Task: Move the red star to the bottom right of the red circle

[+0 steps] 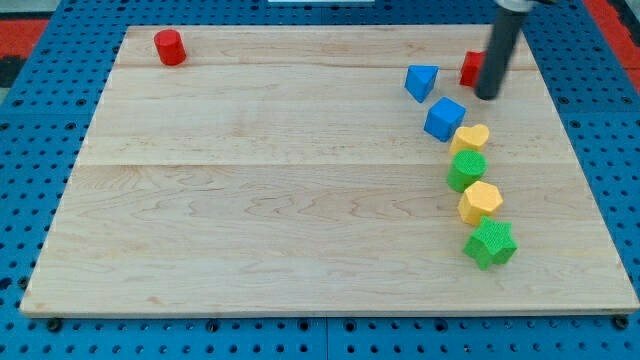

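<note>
The red circle point(169, 47) stands near the board's top left corner. The red star point(471, 68) is at the view's top right, partly hidden behind my rod, so its shape is hard to make out. My tip point(487, 96) rests on the board just to the right of and slightly below the red star, close against it. The red star and the red circle are far apart, across the width of the board.
A blue triangle-like block point(421, 81) and a blue cube point(444, 119) lie left of and below my tip. Below them runs a column: yellow block point(470, 138), green round block point(466, 169), yellow hexagon point(480, 202), green star point(490, 244). The wooden board point(250, 200) sits on a blue pegboard.
</note>
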